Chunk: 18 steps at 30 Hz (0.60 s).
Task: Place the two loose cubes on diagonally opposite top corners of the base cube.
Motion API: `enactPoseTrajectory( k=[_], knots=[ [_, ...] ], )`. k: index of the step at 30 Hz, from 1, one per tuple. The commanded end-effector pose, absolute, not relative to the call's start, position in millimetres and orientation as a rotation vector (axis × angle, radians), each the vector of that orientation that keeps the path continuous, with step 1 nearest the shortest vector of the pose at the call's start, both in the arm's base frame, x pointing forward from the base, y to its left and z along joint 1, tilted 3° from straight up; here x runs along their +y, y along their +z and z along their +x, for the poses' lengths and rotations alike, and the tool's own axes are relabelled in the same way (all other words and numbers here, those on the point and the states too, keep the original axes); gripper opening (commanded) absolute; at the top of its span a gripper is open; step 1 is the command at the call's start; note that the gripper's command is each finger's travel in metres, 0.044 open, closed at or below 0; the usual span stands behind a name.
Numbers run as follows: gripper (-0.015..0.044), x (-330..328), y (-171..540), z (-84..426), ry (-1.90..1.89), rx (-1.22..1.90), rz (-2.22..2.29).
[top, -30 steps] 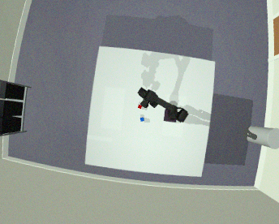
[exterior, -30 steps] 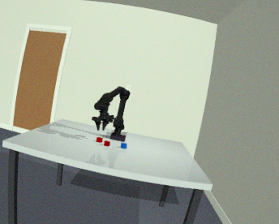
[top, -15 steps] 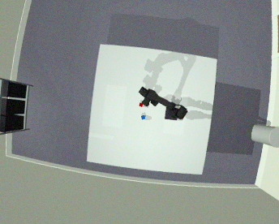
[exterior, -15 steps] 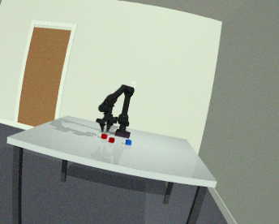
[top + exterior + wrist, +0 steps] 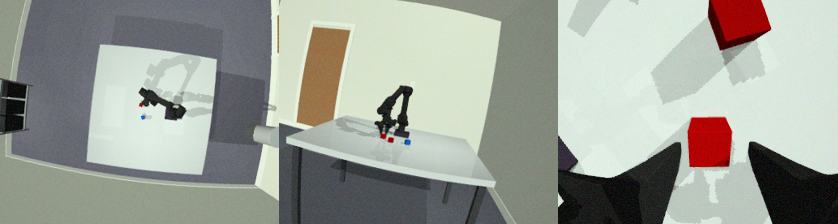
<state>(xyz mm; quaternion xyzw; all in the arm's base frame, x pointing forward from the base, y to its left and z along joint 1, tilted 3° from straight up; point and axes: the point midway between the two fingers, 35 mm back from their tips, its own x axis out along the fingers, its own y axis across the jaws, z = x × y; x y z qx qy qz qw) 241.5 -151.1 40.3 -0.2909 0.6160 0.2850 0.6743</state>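
The black parallel-jaw gripper [image 5: 144,103] [image 5: 384,131] [image 5: 714,147] stands partly open and bears on nothing. A small plain red cube [image 5: 384,136] [image 5: 710,148] lies between its fingertips in the wrist view, with daylight on both sides; contact is not observed. A second red cube [image 5: 141,105] [image 5: 390,140] [image 5: 741,22] sits near it on the white table [image 5: 118,150] [image 5: 441,164] [image 5: 598,75], and a small blue cube [image 5: 143,117] [image 5: 407,142] stands apart from both. No cube is stacked. Which cube is the fixed base cannot be told for certain; blue is the probable one.

Step in hand, as judged: the first pick. Recommended: centre the pads on opposite side faces, the gap at the right finger of the view appearing wider; descend without touching the top; close squarely and gently; lift straight up, keeping the cube level and clear of its neighbour.
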Motion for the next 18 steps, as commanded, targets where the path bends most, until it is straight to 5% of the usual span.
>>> enactPoseTrajectory(
  k=[1, 6, 12, 18],
  knots=[
    [0.0265, -149.6, 30.7, 238.5, 0.647, 1.399, -0.645],
    [0.0265, -149.2, 25.1, 238.6, 0.647, 1.400, -0.645],
    [0.0107, -149.2, 25.1, 238.6, 0.647, 1.400, -0.645],
    [0.0105, -150.0, 29.5, 239.2, 0.647, 1.399, -0.645]
  ],
)
